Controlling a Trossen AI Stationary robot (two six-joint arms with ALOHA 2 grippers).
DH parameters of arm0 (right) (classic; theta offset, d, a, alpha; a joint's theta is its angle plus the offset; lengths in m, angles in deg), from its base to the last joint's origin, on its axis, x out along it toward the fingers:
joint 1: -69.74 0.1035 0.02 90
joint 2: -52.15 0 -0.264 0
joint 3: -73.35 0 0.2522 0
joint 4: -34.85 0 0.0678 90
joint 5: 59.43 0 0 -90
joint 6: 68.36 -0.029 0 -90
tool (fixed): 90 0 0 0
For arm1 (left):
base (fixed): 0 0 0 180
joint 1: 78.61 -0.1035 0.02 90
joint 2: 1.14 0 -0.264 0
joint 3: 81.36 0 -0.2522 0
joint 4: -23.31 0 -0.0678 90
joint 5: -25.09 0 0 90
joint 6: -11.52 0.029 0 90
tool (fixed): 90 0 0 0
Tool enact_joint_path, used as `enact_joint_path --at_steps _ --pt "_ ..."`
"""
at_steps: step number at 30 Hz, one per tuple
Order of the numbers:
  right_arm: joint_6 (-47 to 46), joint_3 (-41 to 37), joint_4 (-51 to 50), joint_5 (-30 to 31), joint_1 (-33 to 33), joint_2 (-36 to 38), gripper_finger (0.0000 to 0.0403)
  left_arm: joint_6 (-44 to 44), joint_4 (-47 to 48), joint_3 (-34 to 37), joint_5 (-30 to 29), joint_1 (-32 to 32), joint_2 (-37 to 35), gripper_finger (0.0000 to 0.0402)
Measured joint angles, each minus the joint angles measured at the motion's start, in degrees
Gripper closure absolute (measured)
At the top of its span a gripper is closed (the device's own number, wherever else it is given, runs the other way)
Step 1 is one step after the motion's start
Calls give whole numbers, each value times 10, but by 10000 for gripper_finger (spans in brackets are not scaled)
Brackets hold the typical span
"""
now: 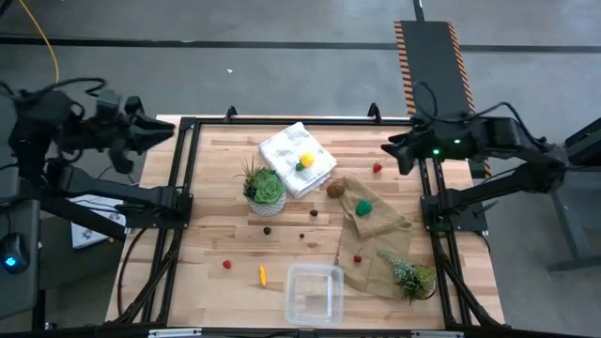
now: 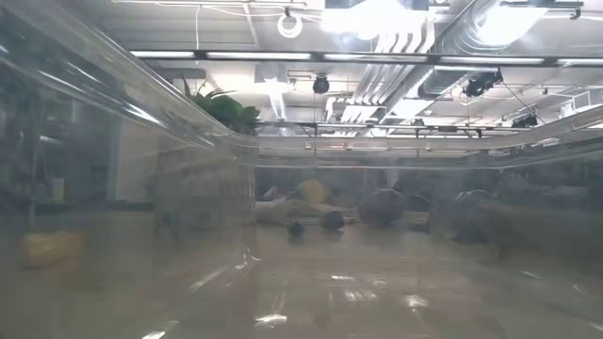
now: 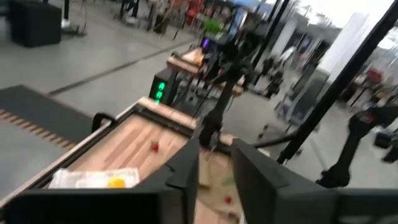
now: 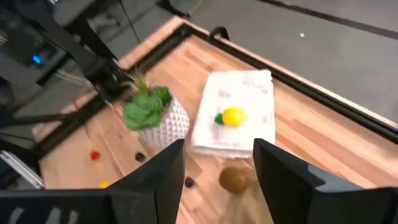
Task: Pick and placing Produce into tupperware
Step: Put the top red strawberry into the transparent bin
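Jaws on both arms are standing parted and holding nothing. The right gripper (image 4: 214, 180) is hanging over the far right corner of the surface (image 1: 216, 235), well apart from the clear box (image 1: 315, 294) at the near edge. The left gripper (image 3: 214, 180) is waiting off the far left corner, pointing across.

Produce is lying scattered, none in the box yet. The lemon (image 4: 234, 116) is sitting on the folded cloth (image 4: 239, 93), far side of the box. The brown ball (image 4: 234, 178) is lying just off the cloth, between the right jaws in the wrist view but below them, not touching. The orange stick (image 1: 263, 274) and a red berry (image 1: 226, 265) are lying just left of the box; the green piece (image 1: 363, 207) is resting on the paper bag (image 1: 371, 244).

Likely step: right arm reaching for a first piece. Doing it well probably means coming down straight over the brown ball, jaws straddling it, closing gently since it could roll, and keeping clear of the potted plant (image 4: 152, 115).
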Motion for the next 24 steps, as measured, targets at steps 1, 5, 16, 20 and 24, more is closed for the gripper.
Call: enact_joint_path --at_steps 1,5,16,20,24 --pt "-9 4 -12 0 0 -10 222 0 8 0 -5 0 7 289" --pt "-44 8 -69 2 -8 -41 222 -1 39 0 -9 0 30 250" --pt "-96 -15 -161 -2 -72 -130 222 -3 62 0 -10 0 101 222" --pt "-94 -15 -179 -2 -101 -170 222 -3 63 0 -10 0 131 222" --pt "-53 -16 -195 -15 -132 -210 222 2 63 0 -5 0 157 222"
